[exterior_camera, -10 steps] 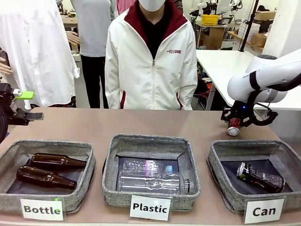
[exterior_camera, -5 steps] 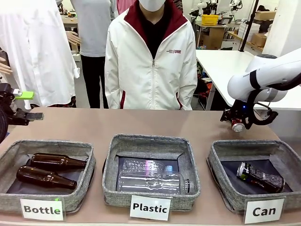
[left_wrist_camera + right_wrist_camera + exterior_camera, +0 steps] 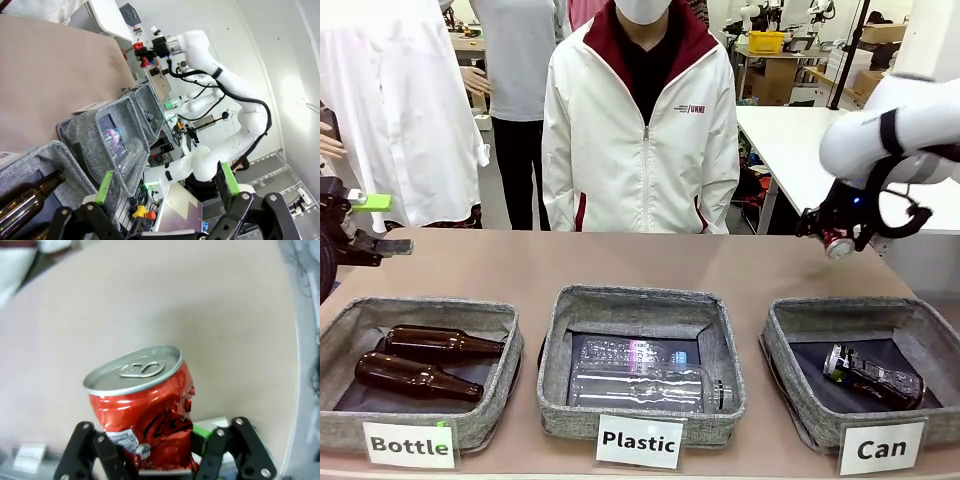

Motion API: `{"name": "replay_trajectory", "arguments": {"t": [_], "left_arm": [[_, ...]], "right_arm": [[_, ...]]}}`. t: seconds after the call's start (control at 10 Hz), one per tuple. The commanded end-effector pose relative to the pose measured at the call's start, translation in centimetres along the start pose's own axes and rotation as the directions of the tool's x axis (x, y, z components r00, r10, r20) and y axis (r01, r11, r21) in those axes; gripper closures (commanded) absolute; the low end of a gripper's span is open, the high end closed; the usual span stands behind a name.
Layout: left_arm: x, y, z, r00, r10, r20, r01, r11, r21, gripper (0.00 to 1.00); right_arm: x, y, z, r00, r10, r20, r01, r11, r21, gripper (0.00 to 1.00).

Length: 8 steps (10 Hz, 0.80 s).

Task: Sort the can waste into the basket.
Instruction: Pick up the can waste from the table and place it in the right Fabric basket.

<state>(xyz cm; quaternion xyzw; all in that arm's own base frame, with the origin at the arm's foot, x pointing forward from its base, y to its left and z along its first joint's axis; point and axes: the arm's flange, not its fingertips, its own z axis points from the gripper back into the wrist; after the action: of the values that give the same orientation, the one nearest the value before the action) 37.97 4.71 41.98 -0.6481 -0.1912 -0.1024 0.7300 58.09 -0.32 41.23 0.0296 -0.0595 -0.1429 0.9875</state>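
My right gripper (image 3: 840, 241) is clamped on the red can (image 3: 141, 407), held in the air above the table (image 3: 620, 265), up at twelve o'clock from the Can basket (image 3: 790, 345). The dark can (image 3: 872, 376) lies inside that basket. My left gripper (image 3: 165, 187) hangs with jaws wide apart, holding nothing, over the Bottle basket (image 3: 350, 315).

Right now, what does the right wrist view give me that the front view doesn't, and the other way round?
Right wrist: the red can's silver top with its pull tab, its dented side, and the right gripper shut on its lower body.

Front: where that load hangs, above the table behind the Can basket, with the dark can already lying inside; also the Bottle basket and Plastic basket.

Both: the red can held off the brown tabletop.
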Motion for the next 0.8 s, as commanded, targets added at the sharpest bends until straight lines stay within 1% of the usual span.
{"name": "replay_trajectory", "arguments": {"t": [0.0,0.1,0.2,0.3,0.4,0.5,0.6,0.7], "left_arm": [[-0.1,-0.2,0.1,1.0,-0.018,-0.005,0.018,1.0,-0.007,0.0],[-0.1,-0.2,0.1,1.0,-0.018,-0.005,0.018,1.0,-0.007,0.0],[-0.1,-0.2,0.1,1.0,-0.018,-0.005,0.018,1.0,-0.007,0.0],[-0.1,-0.2,0.1,1.0,-0.018,-0.005,0.018,1.0,-0.007,0.0],[-0.1,-0.2,0.1,1.0,-0.018,-0.005,0.018,1.0,-0.007,0.0],[-0.1,-0.2,0.1,1.0,-0.018,-0.005,0.018,1.0,-0.007,0.0],[-0.1,-0.2,0.1,1.0,-0.018,-0.005,0.018,1.0,-0.007,0.0],[-0.1,-0.2,0.1,1.0,-0.018,-0.005,0.018,1.0,-0.007,0.0]], "right_arm": [[-6.8,-1.1,5.5,0.954,0.294,-0.063,-0.295,0.955,-0.008,1.0],[-10.0,-1.5,7.3,0.898,0.428,-0.101,-0.432,0.901,-0.03,1.0],[-13.0,-2.2,8.7,0.82,0.554,-0.141,-0.557,0.83,0.026,1.0],[-15.8,-3.4,9.7,0.688,0.688,-0.231,-0.68,0.722,0.128,1.0],[-18.0,-4.8,10.1,0.554,0.799,-0.233,-0.785,0.594,0.174,1.0],[-19.9,-6.7,10.4,0.356,0.92,-0.166,-0.891,0.388,0.237,1.0],[-20.5,-8.0,10.2,0.207,0.97,-0.128,-0.932,0.235,0.274,1.0],[-20.4,-8.4,9.8,0.195,0.973,-0.127,-0.933,0.224,0.283,1.0]]}}
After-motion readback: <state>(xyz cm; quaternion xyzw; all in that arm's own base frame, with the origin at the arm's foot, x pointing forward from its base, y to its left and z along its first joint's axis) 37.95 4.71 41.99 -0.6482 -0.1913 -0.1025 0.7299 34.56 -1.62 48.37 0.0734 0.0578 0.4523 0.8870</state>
